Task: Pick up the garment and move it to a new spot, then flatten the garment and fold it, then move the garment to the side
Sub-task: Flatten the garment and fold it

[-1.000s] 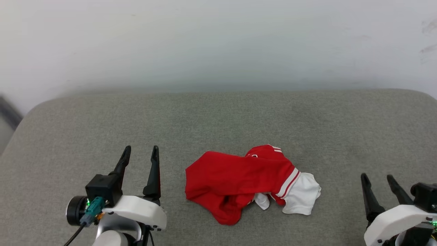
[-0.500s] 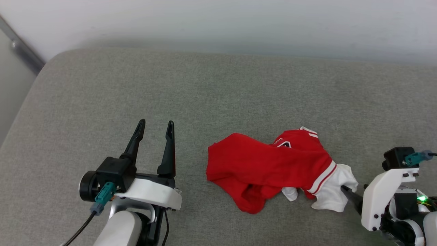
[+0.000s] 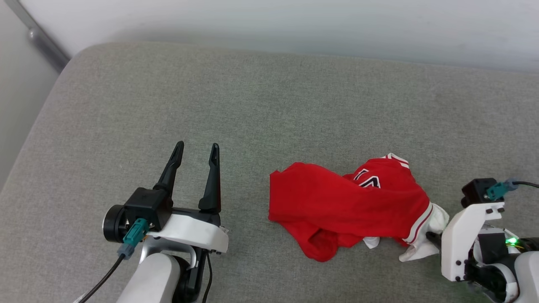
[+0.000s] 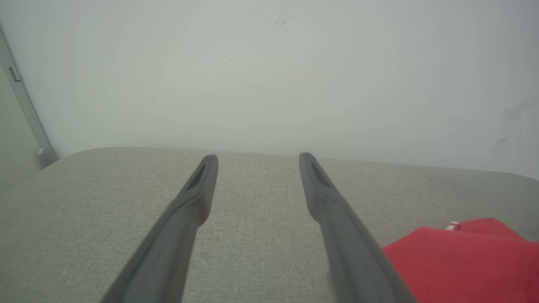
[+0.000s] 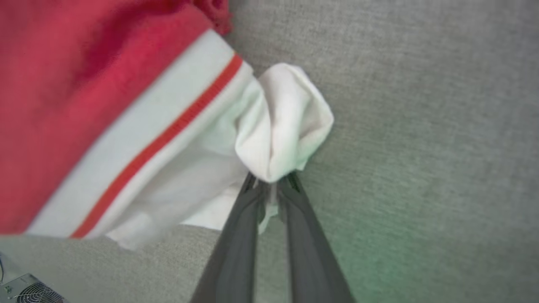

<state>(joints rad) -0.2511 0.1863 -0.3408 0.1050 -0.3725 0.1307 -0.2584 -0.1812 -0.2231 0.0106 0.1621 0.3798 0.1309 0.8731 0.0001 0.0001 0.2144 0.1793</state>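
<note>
Cloth at the white sleeve end of the garment (image 3: 349,206) was clamped by the right hand (image 5: 271,181), fingers nearly together; the left hand (image 3: 198,145) was held spread wide, apart from it.

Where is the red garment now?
In the head view the garment lies crumpled on the grey cushion, right of centre, its white sleeve end pinched by the right gripper; the open left gripper stands apart to its left.

— How's your left gripper (image 3: 198,144)?
— My fingers are spread wide, pointing ahead, holding nothing.
— And the right gripper (image 5: 271,180)?
— Low at my right side, fingers pinched nearly together on the white sleeve end of the shirt (image 5: 286,122).
</note>
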